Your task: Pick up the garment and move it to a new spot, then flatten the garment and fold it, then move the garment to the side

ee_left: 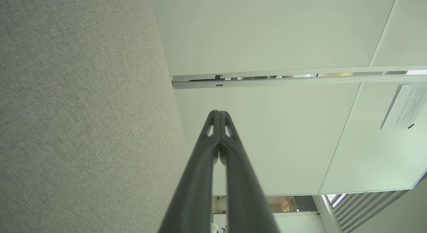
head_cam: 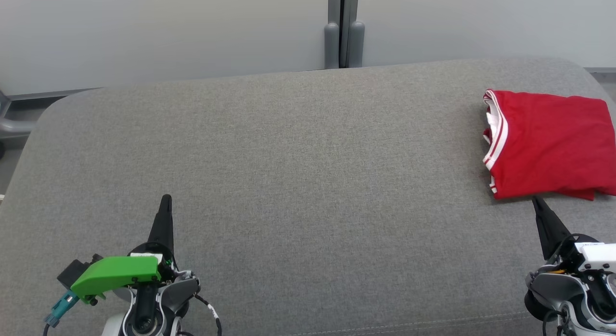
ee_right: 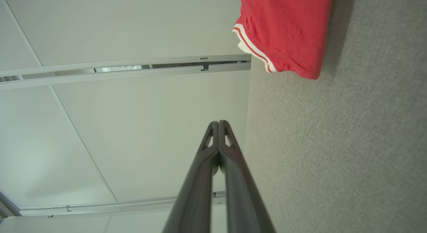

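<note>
Left pincer [head_cam: 166,199] closed; garment [head_cam: 548,148] lies folded.

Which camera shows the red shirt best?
Head view: the folded red shirt lies almost whole on the gray cushion. Right wrist view catches its striped corner; left wrist view faces cushion and wall.

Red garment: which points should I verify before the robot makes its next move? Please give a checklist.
1. Red garment folded: ok.
2. It lies at the right end of the grey surface: ok.
3. Whole garment on the surface: cannot tell, the head view cuts its right edge.
4. Left gripper shut, empty: ok.
5. Right gripper shut, empty, apart from the garment: ok.
</note>
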Robot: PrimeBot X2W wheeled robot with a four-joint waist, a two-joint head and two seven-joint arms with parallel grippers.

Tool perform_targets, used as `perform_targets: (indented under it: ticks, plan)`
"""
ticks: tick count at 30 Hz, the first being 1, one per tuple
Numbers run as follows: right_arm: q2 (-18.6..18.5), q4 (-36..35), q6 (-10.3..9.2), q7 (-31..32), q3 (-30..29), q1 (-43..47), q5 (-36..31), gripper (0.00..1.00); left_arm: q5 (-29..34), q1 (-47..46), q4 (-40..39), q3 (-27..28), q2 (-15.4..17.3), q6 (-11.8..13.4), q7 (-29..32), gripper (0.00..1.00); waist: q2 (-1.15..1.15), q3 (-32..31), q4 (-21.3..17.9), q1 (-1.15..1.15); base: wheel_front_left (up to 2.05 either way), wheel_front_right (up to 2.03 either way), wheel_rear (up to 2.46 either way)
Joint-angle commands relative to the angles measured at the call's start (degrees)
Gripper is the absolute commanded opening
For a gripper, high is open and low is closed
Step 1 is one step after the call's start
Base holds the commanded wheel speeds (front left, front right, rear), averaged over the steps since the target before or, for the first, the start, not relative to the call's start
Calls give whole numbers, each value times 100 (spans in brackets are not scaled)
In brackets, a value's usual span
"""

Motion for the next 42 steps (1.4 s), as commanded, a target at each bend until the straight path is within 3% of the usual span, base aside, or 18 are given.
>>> perform_targets:
  ticks: [1, 42]
  plan:
    - [-25, 14, 2, 12, -8, -48, 17, 0, -27, -53, 12, 12, -2, -15, 9, 0, 0, 0, 0, 0, 0, 0, 0]
    - [-26, 14, 2, 11, -6, -48, 18, 0, -35, -51, 9, 5, -1, -15, 3, 0, 0, 0, 0, 0, 0, 0, 0]
